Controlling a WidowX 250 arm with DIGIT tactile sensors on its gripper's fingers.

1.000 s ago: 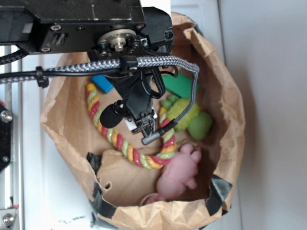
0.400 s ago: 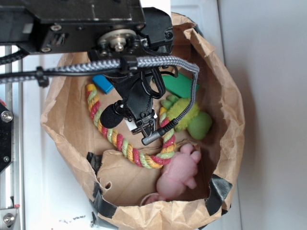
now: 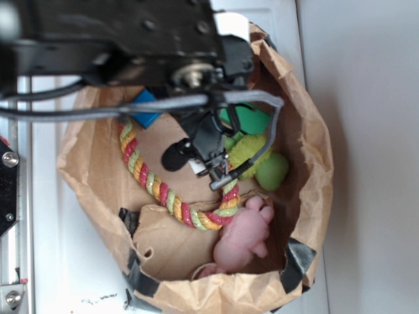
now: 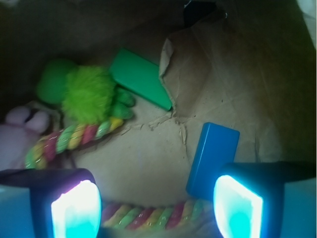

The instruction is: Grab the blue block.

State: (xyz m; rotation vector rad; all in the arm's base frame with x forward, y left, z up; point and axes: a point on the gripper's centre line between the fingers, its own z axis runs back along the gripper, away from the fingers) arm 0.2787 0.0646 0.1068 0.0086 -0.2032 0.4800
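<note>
The blue block (image 4: 213, 156) lies flat on the brown paper floor of the bag, just beyond my right fingertip (image 4: 237, 208). In the exterior view the blue block (image 3: 145, 108) peeks out from under the black arm (image 3: 131, 39) at the bag's upper left. My gripper (image 4: 156, 208) is open, hovering over the bag floor with nothing between its fingers. A stretch of the striped rope (image 4: 153, 215) lies below the gap. The green block (image 4: 140, 78) rests farther back.
The brown paper bag (image 3: 308, 157) walls in everything. Inside are a striped rope ring (image 3: 150, 183), a fuzzy green plush (image 3: 258, 160), a pink plush (image 3: 242, 239) and the green block (image 3: 252, 118). A torn paper flap (image 4: 198, 64) stands beside the green block.
The arm has shifted right and looks larger and blurred in the exterior view. More of the blue block shows at its left edge.
</note>
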